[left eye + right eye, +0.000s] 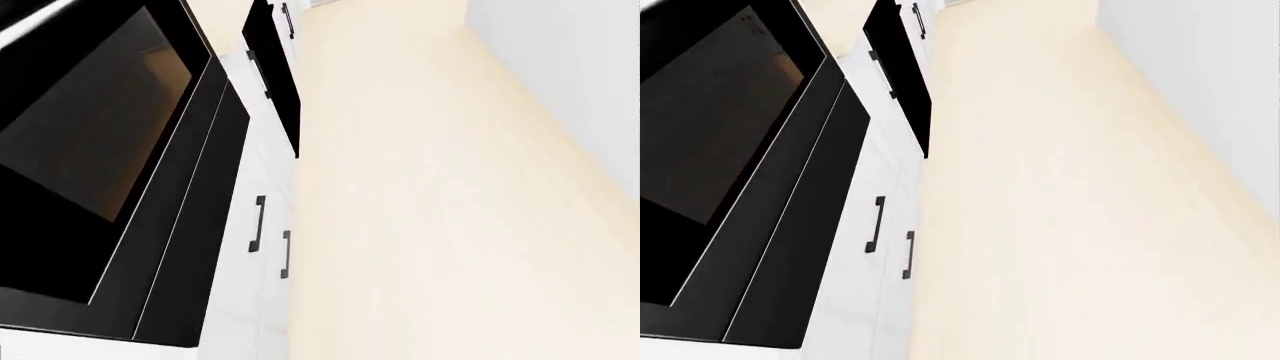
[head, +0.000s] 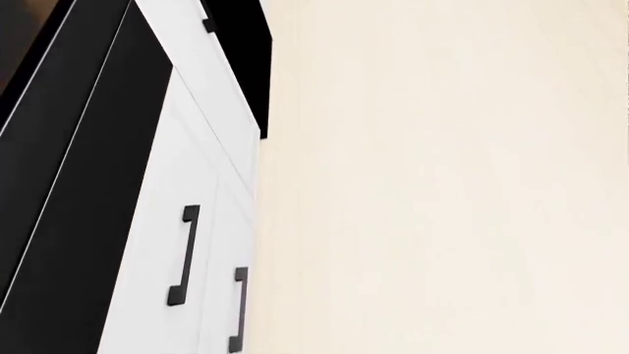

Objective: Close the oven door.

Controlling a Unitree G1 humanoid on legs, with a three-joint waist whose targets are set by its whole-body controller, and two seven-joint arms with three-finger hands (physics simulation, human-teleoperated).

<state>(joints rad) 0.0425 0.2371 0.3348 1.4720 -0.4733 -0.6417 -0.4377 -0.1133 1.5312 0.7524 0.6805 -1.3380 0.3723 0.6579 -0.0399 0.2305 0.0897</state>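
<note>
Two black handles [image 2: 185, 255] beside oven door [image 1: 95, 142].

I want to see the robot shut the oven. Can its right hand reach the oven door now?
Probably not yet. No hand or arm shows in any view. The oven door fills the left of the left-eye view, beside the white cabinets and bare floor, so nothing visible blocks it.

floor: pale cream boards [image 1: 420, 195] are seen across the middle and right | wall: a plain light grey surface [image 1: 580, 67] is seen at far right | cabinets: white fronts [image 2: 197, 184] are set along the left, with two black bar handles [image 2: 183, 255] mounted side by side | light: even, soft
</note>
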